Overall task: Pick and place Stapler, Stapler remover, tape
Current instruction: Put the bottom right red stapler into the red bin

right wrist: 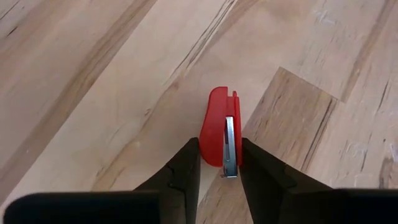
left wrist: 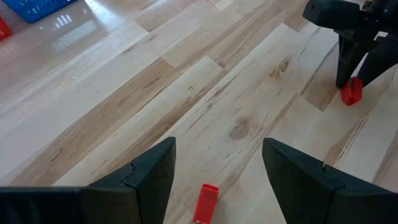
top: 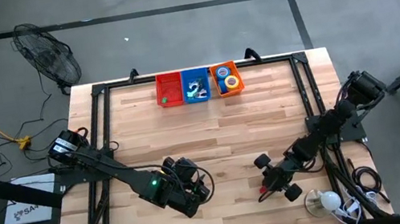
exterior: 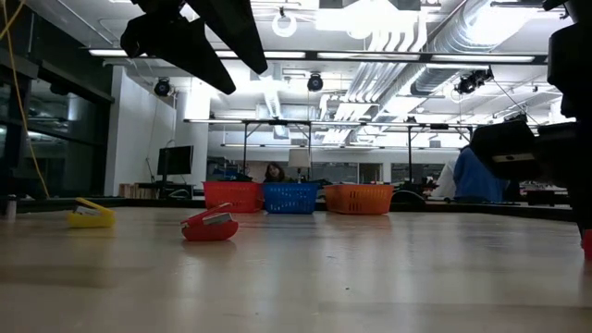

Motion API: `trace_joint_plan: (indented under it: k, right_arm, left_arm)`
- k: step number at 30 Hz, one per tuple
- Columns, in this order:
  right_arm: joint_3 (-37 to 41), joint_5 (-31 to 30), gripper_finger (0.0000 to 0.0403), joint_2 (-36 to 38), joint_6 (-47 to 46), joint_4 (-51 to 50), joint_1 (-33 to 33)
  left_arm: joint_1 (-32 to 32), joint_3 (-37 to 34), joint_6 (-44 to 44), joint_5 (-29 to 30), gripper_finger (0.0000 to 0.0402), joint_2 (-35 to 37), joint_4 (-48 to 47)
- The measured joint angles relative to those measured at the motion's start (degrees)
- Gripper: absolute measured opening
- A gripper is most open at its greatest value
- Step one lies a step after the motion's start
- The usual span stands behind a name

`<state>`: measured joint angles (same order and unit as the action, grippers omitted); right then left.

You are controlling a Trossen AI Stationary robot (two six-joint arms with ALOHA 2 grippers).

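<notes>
Wood table (top: 220,133) w/ three baskets at far edge: red basket (top: 169,89), blue basket (top: 195,85), orange basket (top: 227,78) w/ tape rolls (top: 231,82) inside. L gripper (left wrist: 214,168) hovers near-centre, fingers wide apart, holding nothing, a small red stapler (left wrist: 206,203) just below it. R gripper (right wrist: 217,163) at near right, fingers pressed on both sides of a red stapler (right wrist: 219,134) lying on the table.

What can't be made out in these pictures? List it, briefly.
- High view: contents of blue plastic basket, too small.
- High view: left-hand red plastic stapler, hidden beneath left gripper.
- Low view: right gripper, cut off by right edge.
</notes>
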<state>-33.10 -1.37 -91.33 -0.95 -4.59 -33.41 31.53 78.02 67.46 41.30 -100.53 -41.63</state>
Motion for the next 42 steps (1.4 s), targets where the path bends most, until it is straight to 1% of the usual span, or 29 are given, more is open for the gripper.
trace_joint_plan:
  k: [6,11,17,21,26,31,36,39,42]
  right_arm:
    - [0.07,-0.11,0.0090,0.00,-0.57,0.37,0.01]
    - [0.26,-1.99,0.0090,0.00,-1.64,1.33,-0.04]
    - [0.31,-4.30,0.0090,0.28,-1.69,3.31,1.08]
    - [0.45,-9.62,0.0090,2.08,-1.61,4.39,2.60]
    - [0.44,-15.97,0.0090,5.12,-0.04,5.37,4.94]
    - [0.42,-18.85,0.0090,7.05,1.47,5.83,9.44]
    - [0.37,-20.45,0.0090,9.34,4.98,6.88,15.03]
    - [0.31,-19.76,0.0090,11.03,8.18,8.88,19.17]
    - [0.28,-16.20,0.0090,12.09,11.47,12.13,23.81]
  left_arm:
    - [0.00,0.00,-0.32,0.01,0.0233,0.00,0.00]
    - [-0.02,0.00,-2.91,0.72,0.0233,0.00,0.57]
    - [-0.04,0.02,-9.36,6.98,0.0233,0.00,2.09]
    - [-0.72,0.02,-13.44,9.57,0.0233,0.00,4.18]
    - [-3.20,0.04,-18.84,8.63,0.0233,-0.29,8.68]
    - [-7.05,0.07,-27.18,6.68,0.0233,-3.22,12.29]
    - [-10.97,0.07,-33.12,4.00,0.0233,-5.97,10.84]
    - [-13.31,-0.07,-36.17,3.95,0.0233,-6.76,9.86]
    - [-16.33,-1.31,-39.72,3.30,0.0233,-6.78,10.43]
